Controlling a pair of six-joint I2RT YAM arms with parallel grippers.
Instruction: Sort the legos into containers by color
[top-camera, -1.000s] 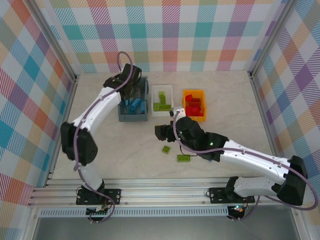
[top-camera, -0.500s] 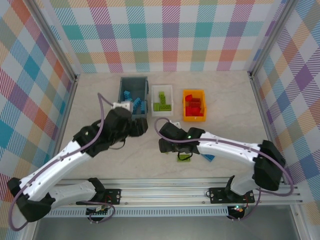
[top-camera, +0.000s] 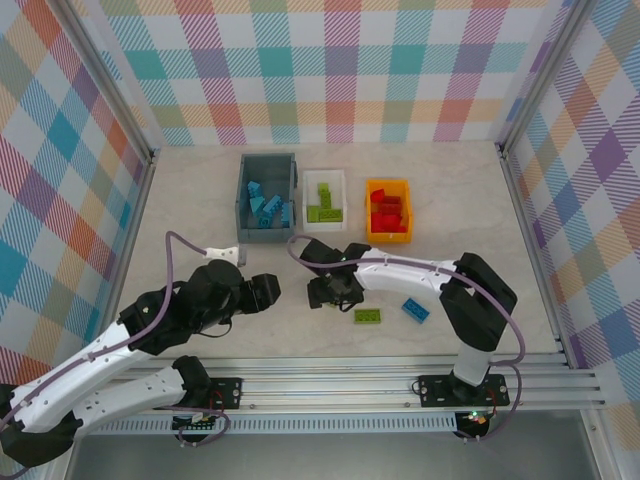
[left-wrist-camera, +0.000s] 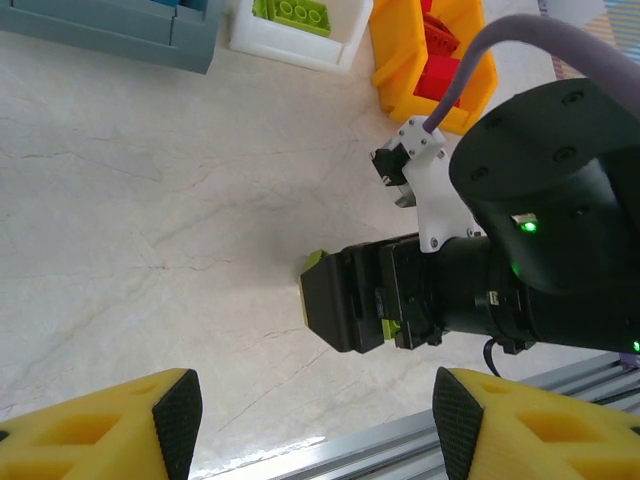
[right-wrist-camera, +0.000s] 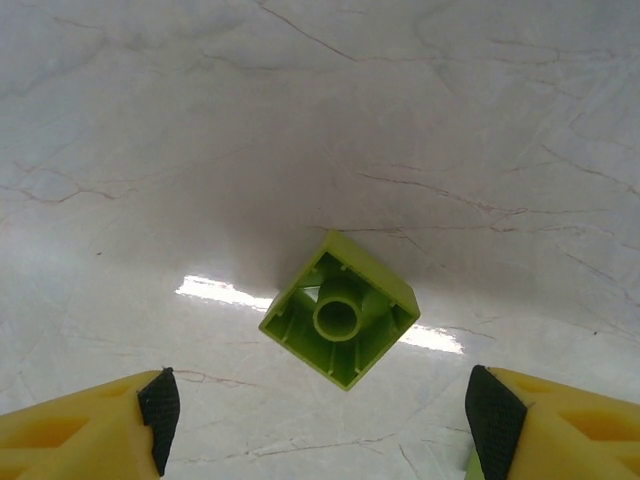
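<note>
- A lime green brick (right-wrist-camera: 340, 322) lies on the bench (right-wrist-camera: 480, 120), in the gap between the right claw's (right-wrist-camera: 320, 402) two fingertips and a little ahead of them, touching neither.
- On the bench it sits near the middle, on the near side of the white bin (top-camera: 325, 198).
- The right claw is spread wide, released and empty, hanging low over the brick.
- The brick is small and square, turned corner-on to the claw, and lies upside down: the hollow underside with its round centre tube faces up.
- A second green brick (top-camera: 367, 316) and a light blue brick (top-camera: 416, 310) lie just to the right, nearer the front edge.
- The left claw (left-wrist-camera: 315, 410) is also open and holds nothing; it hovers left of the right claw, well apart from the brick.
- At the far side stand the grey-blue bin (top-camera: 243, 200) with light blue bricks, the white bin with green ones, and the orange-yellow bin (top-camera: 388, 236) with red ones.
</note>
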